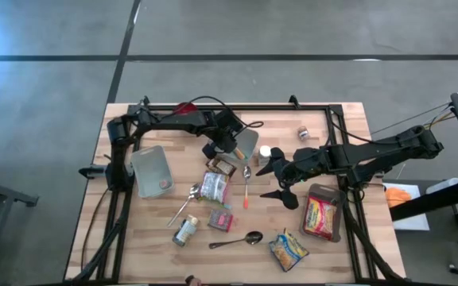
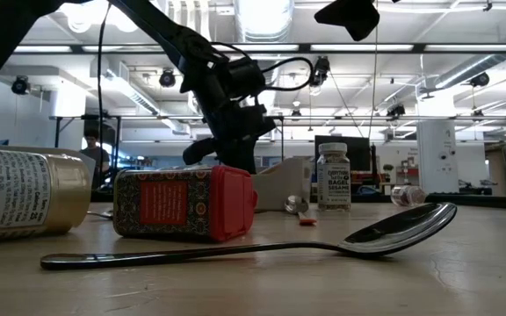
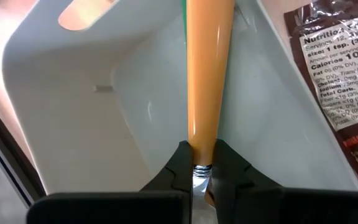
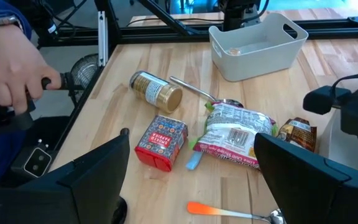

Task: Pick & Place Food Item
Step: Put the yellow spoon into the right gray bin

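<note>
Your left gripper (image 3: 202, 149) is clamped tight on a smooth orange stick with a metal tip (image 3: 208, 74), which points into the white plastic bin (image 3: 73, 93). Farther off, your right gripper (image 1: 281, 181) hovers over the table, spread wide and holding nothing.

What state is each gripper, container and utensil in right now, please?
Left gripper: shut on the orange-handled metal utensil.
Right gripper: open, empty.
White plastic bin: upright on the table.
Gold-lidded glass jar: lying on its side, lid on.
Red patterned carton: lying on its side.
White-labelled sesame bottle: upright, capped.
Plain metal spoon: lying flat, bowl up.
</note>
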